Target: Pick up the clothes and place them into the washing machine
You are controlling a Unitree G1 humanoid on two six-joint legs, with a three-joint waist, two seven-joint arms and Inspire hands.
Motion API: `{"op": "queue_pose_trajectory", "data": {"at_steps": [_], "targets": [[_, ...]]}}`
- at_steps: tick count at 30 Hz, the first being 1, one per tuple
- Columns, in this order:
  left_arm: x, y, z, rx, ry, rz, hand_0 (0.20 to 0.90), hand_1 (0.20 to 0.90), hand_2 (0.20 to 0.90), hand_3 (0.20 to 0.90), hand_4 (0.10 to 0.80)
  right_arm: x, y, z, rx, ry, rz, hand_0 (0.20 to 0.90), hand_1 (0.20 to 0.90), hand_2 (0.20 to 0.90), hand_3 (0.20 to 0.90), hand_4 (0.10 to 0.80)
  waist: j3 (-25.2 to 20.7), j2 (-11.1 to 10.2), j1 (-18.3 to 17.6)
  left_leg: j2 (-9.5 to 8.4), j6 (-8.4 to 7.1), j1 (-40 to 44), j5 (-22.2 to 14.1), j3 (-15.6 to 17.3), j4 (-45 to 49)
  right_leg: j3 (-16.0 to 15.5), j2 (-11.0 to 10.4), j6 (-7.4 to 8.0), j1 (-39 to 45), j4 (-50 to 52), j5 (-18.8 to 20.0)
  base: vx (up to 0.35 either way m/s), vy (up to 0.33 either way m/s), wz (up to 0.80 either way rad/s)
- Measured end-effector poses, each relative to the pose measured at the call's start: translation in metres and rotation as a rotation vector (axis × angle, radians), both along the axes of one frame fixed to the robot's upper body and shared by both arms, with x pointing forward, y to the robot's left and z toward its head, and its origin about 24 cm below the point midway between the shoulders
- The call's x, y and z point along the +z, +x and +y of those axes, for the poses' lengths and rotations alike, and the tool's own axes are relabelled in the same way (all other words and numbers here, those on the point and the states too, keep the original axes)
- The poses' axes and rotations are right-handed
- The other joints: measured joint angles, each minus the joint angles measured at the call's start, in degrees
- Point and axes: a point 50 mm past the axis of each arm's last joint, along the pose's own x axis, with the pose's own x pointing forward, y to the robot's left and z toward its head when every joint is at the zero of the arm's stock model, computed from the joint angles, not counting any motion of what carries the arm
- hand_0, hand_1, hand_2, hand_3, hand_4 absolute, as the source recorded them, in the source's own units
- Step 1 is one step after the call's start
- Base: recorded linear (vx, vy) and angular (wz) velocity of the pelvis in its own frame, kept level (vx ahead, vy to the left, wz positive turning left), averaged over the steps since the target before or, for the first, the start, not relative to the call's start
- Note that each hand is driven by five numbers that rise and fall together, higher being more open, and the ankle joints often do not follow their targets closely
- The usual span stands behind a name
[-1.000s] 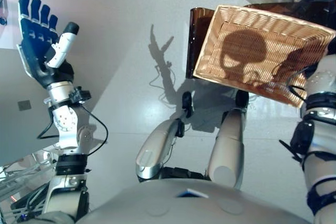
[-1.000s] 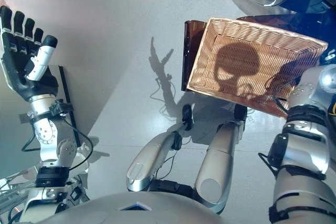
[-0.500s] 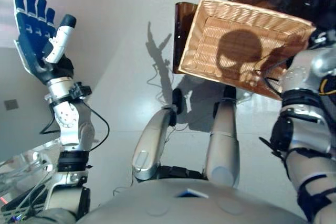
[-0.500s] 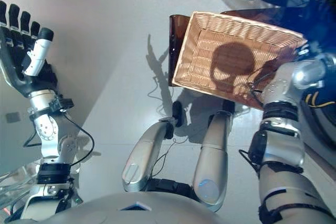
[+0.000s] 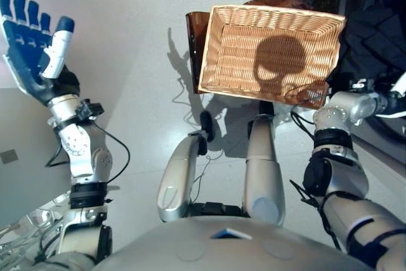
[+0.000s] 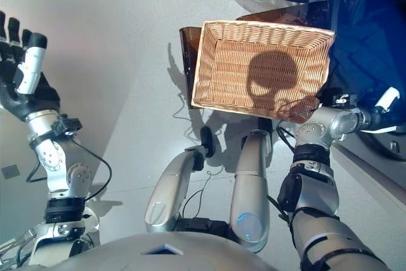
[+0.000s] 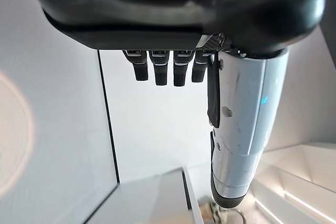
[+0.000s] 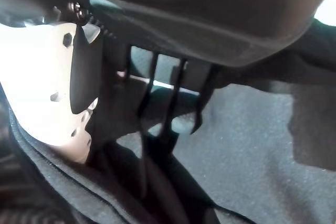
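The left hand point(image 5: 32, 42) is raised at the far left, fingers straight and spread, holding nothing. A wicker basket point(image 6: 260, 68) sits on a dark brown stand ahead. At the right, the right hand point(image 8: 157, 93) reaches into dark clothes point(image 5: 374, 23), seemingly inside the washing machine point(image 6: 374, 61); its grip cannot be told.

Left hand point(image 5: 28, 42) raised, fingers spread straight
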Motion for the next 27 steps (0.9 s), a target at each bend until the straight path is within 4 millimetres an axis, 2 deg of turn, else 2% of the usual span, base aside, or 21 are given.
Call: {"op": "queue_pose_trajectory", "data": {"at_steps": [2, 3, 4, 8, 13, 16, 21, 23, 25, 27], "targets": [[-0.002, -0.002, 0.002, 0.007, 0.000, 0.010, 0.900, 0.900, 0.900, 0.900, 0.800, 0.009, -0.005, -0.010, -0.055, 0.018, -0.030, 0.200, 0.200, 0.200, 0.200, 0.300, -0.98, 1.30, 0.59, -0.10, 0.18, 0.31, 0.76, 0.17, -1.78, 0.08, -0.20, 0.26, 0.05, -1.02, 0.28, 0.052, 0.007, -0.01], [-0.002, -0.004, 0.004, 0.015, 0.000, 0.008, 0.900, 0.900, 0.900, 0.900, 0.800, 0.013, -0.005, -0.012, -0.076, 0.031, -0.035, 0.200, 0.200, 0.200, 0.200, 0.300, -1.10, 1.47, 0.98, -0.84, 0.34, 0.94, 1.15, 0.50, -2.61, 0.38, -0.46, 0.37, 0.10, -1.13, 0.36, 0.054, -0.026, -0.03], [-0.002, -0.004, 0.005, 0.017, 0.002, 0.006, 0.900, 0.900, 0.900, 0.900, 0.800, 0.015, -0.007, -0.016, -0.088, 0.033, -0.034, 0.200, 0.200, 0.200, 0.200, 0.300, -1.14, 1.51, 0.99, -0.55, 0.43, 1.25, 1.19, 0.54, -3.01, 0.29, -0.63, 0.38, 0.23, -1.32, 0.35, 0.073, -0.037, -0.05], [0.001, -0.003, 0.005, 0.006, 0.020, -0.003, 0.900, 0.900, 0.900, 0.900, 0.800, 0.035, -0.011, -0.034, -0.164, 0.101, -0.043, 0.200, 0.200, 0.200, 0.200, 0.300, -1.71, 2.28, 2.12, -1.59, 1.23, 2.06, 2.12, 1.45, -5.51, 0.37, -1.94, 1.01, 0.24, -2.46, 0.74, 0.047, -0.027, 0.00], [0.004, 0.002, 0.006, -0.014, 0.049, -0.004, 0.900, 0.900, 0.900, 0.900, 0.800, 0.060, -0.009, -0.054, -0.204, 0.198, -0.070, 0.200, 0.200, 0.200, 0.200, 0.300, -1.77, 2.54, 2.28, -3.08, 2.22, 3.44, 3.11, 2.00, -7.65, 1.32, -3.27, 2.39, 1.20, -4.30, 1.65, 0.028, -0.062, -0.01], [0.005, 0.004, 0.005, -0.025, 0.054, -0.005, 0.900, 0.900, 0.900, 0.900, 0.800, 0.065, -0.011, -0.063, -0.206, 0.205, -0.040, 0.200, 0.200, 0.200, 0.200, 0.300, -1.77, 2.93, 2.27, -3.94, 2.84, 4.94, 3.80, 2.06, -9.19, 1.46, -4.16, 3.02, 2.57, -5.29, 2.01, 0.055, -0.054, 0.00], [0.005, 0.005, 0.005, -0.037, 0.060, -0.007, 0.900, 0.900, 0.900, 0.900, 0.800, 0.064, -0.011, -0.069, -0.194, 0.221, -0.008, 0.200, 0.200, 0.200, 0.200, 0.300, -1.79, 3.20, 2.22, -4.10, 3.22, 7.17, 4.44, 1.89, -11.06, 1.26, -4.44, 3.47, 4.94, -7.19, 2.52, 0.046, -0.033, -0.01], [0.007, 0.008, 0.004, -0.041, 0.060, -0.018, 0.900, 0.900, 0.900, 0.900, 0.800, 0.070, -0.016, -0.075, -0.201, 0.176, -0.006, 0.200, 0.200, 0.200, 0.200, 0.300, -1.80, 3.22, 2.06, -4.10, 3.23, 8.29, 4.89, 1.22, -12.20, 0.36, -4.75, 3.47, 6.28, -8.07, 2.53, 0.039, -0.030, 0.10], [0.012, 0.012, 0.002, -0.047, 0.054, -0.040, 0.900, 0.900, 0.900, 0.900, 0.800, 0.095, -0.032, -0.098, -0.217, 0.024, -0.004, 0.200, 0.200, 0.200, 0.200, 0.300, -1.78, 3.21, 2.11, -4.09, 3.29, 9.52, 5.89, -0.16, -13.90, -1.23, -5.23, 3.43, 8.02, -9.14, 2.69, 0.046, -0.016, 0.23], [0.013, 0.012, 0.002, -0.047, 0.049, -0.044, 0.900, 0.900, 0.900, 0.900, 0.800, 0.089, -0.036, -0.101, -0.213, -0.004, 0.036, 0.200, 0.200, 0.200, 0.200, 0.300, -1.82, 3.25, 2.20, -4.02, 3.16, 10.72, 6.96, -0.68, -16.26, -2.03, -5.37, 3.29, 8.75, -9.99, 2.80, 0.057, -0.025, 0.15]]}}
